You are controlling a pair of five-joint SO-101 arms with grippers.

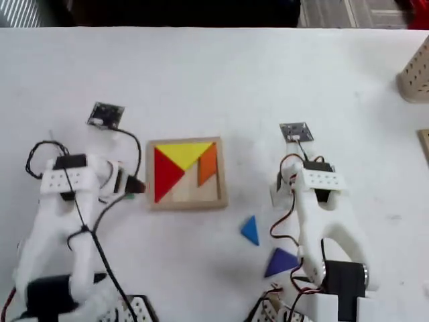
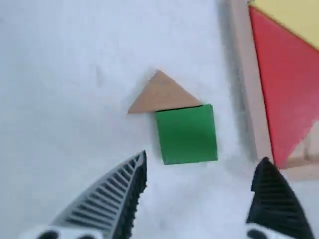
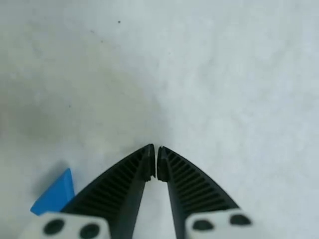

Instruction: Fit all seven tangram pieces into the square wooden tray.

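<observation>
At 9 o'clock of the tray (image 1: 185, 204), just off its rim, my left gripper (image 2: 203, 167) hangs over the table (image 1: 221, 80), spread wide and holding nothing. The green square (image 2: 187, 133) lies flat just ahead of my fingertips, roughly centred on the gap between them. My opening is wider than the square. Being square, it has no long axis to line up with. Two of its sides face my fingers, only slightly skewed, so I judge a straight advance and a squeeze would do.

The tan triangle (image 2: 162, 94) touches the square's far edge, its long side lying along that edge. A push forward could shove it along. On the tray side, only a narrow strip of table separates the square from the rim, and one finger has to come down into that strip. The other side is open table.

Inside the tray, the yellow triangle (image 1: 182, 154) sits at 12 o'clock, the red triangle (image 1: 165, 173) at 9 and the orange piece (image 1: 208, 164) at 3. Bare wood remains from 5 to 6 o'clock.

My right gripper (image 3: 154, 162) is closed on nothing. The blue triangle (image 1: 250, 230) and the purple piece (image 1: 281, 260) lie at 5 o'clock of the tray, apart from each other and nearer my right arm. The green square and tan triangle are my left arm's to take.
</observation>
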